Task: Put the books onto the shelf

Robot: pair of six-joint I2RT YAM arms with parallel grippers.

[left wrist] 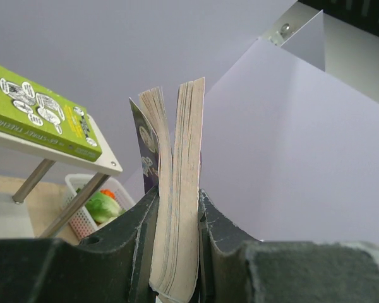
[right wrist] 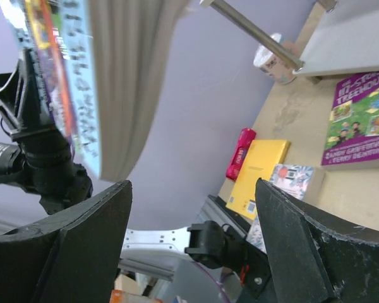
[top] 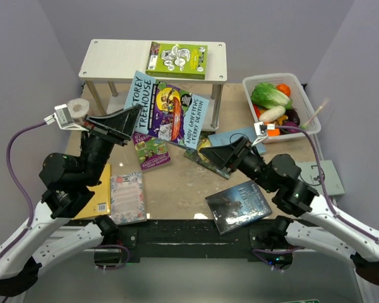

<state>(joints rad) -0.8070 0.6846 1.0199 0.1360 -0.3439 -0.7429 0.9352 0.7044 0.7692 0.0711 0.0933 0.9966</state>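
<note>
Left gripper point(left wrist: 177, 218): nearly closed, clamped on the page block of the light-blue Treehouse book point(left wrist: 184, 145). Pages are pinched between both fingers point(left wrist: 138, 237). The book is held up off the table point(top: 177, 189), with the back cover fanned slightly away from the pages. Past the fingertips, off to the left, the shelf point(top: 114, 58) is seen, with the lime-green book point(top: 177, 59) laid flat on its top board.

Right gripper point(right wrist: 191, 189): spread wide, nothing held. The lifted book is seen just beyond its left finger; contact cannot be told. Ahead on the right-finger side, the purple book point(right wrist: 360, 120) is laid flat. Farther out, the yellow book point(right wrist: 256, 173) and pink floral book point(right wrist: 285, 178) are found side by side, with a pink marker point(right wrist: 240, 153) beside the yellow one. The dark grey book point(top: 239, 206) is left behind the gripper, near the arm.
</note>
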